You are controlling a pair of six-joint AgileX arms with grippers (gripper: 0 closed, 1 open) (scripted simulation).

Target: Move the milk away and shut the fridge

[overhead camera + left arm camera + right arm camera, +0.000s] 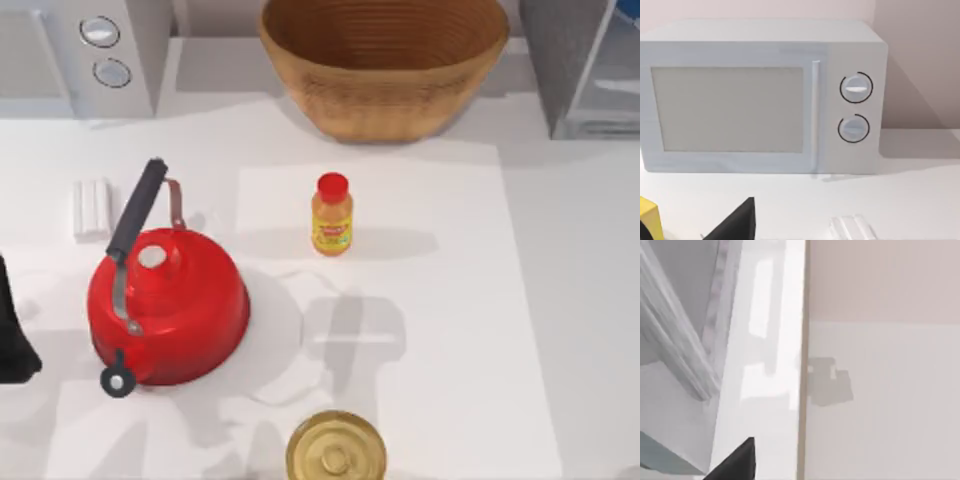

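The milk is out of view. The fridge (565, 60) is a grey cabinet at the table's back right corner, and its pale inside (615, 75) shows. In the right wrist view a grey fridge panel (680, 275) and pale white surfaces (765, 340) are close, with a black part of my right gripper (735, 462) in front of them. My left arm (12, 335) sits at the table's far left edge beside the kettle. A black part of my left gripper (735, 225) faces the knobbed appliance.
A red kettle (170, 305) stands front left, with a red-capped orange bottle (332, 215) in the middle. A large woven basket (385, 65) sits at the back. The light grey appliance with two knobs (95, 50) (760, 100) is back left, a small white block (92, 208) near it. A golden lid (336, 450) lies in front.
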